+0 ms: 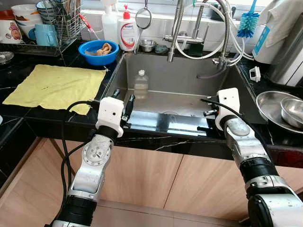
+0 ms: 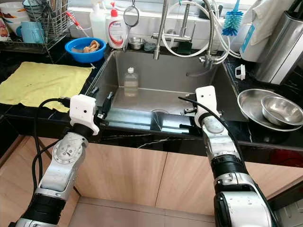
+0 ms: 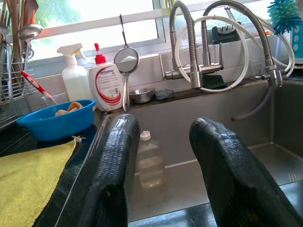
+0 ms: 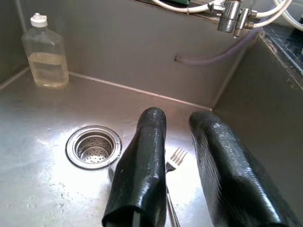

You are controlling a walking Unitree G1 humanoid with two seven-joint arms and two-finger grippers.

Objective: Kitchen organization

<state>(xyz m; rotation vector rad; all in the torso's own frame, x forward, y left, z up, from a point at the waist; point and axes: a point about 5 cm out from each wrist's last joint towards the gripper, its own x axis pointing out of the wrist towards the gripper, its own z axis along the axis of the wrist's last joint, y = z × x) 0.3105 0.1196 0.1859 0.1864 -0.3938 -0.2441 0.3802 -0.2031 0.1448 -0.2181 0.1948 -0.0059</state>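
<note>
A steel sink (image 1: 184, 75) lies straight ahead. A clear plastic bottle (image 1: 141, 85) with yellowish liquid stands upright against its back wall. On the sink floor, beside the drain (image 4: 93, 146), lies a fork (image 4: 176, 156), partly hidden under a finger. My left gripper (image 1: 122, 99) hovers open over the sink's front-left corner, pointing toward the bottle (image 3: 150, 163), and holds nothing. Above the sink's front right, my right gripper (image 1: 208, 113) is open too, angled down at the fork, its fingertips (image 4: 154, 118) apart from it.
A yellow cloth (image 1: 54, 85) is spread on the black counter to the left, with a blue bowl (image 1: 98, 51), a soap bottle (image 1: 127, 33) and a dish rack (image 1: 52, 23) behind it. The faucet (image 1: 177, 28) and hoses hang over the sink. Steel bowls (image 1: 284, 111) sit at the right.
</note>
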